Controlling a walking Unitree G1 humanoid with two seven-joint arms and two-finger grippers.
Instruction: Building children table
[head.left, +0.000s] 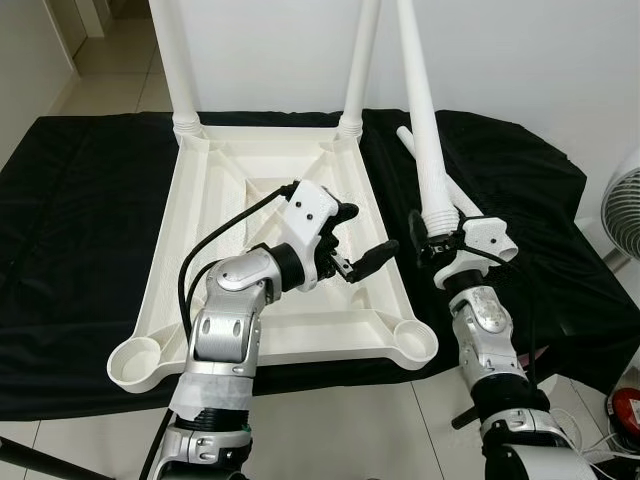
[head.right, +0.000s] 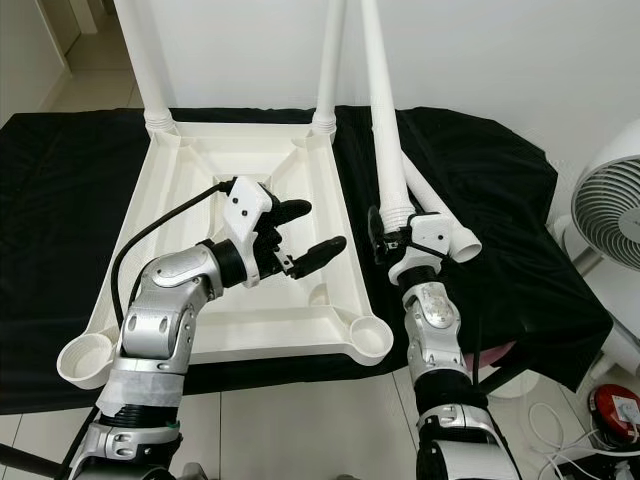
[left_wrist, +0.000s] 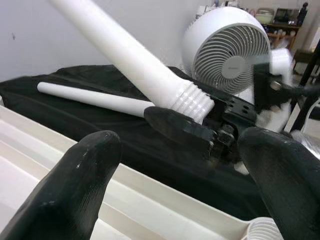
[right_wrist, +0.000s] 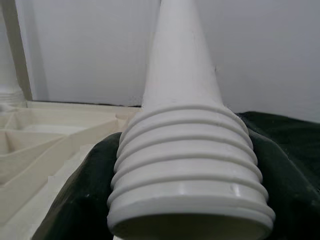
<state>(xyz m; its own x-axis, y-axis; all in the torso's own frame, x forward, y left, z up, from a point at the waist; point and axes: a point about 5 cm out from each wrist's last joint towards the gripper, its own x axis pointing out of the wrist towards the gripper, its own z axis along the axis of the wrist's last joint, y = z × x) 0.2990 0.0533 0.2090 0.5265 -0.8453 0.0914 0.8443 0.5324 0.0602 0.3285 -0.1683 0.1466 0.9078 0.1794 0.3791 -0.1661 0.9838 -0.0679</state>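
Right gripper (head.left: 440, 250) clamps the leg (head.left: 424, 120) near its threaded end, left gripper (head.left: 362, 245) fingers wide (holding nothing) — imo line it up w/ the near right socket (head.left: 415, 343) of the tabletop (head.left: 200, 210) — then twist straight.

Plain white upturned table top (head.left: 220, 190) and leg (head.left: 425, 130) on black cloth (head.left: 90, 230); fan (left_wrist: 227, 50) white, possibly faintly grey.

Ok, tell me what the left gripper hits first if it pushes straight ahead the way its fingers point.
Probably the right gripper and the ribbed end of the white plastic table leg it holds; the left gripper points at them, though depth is uncertain.
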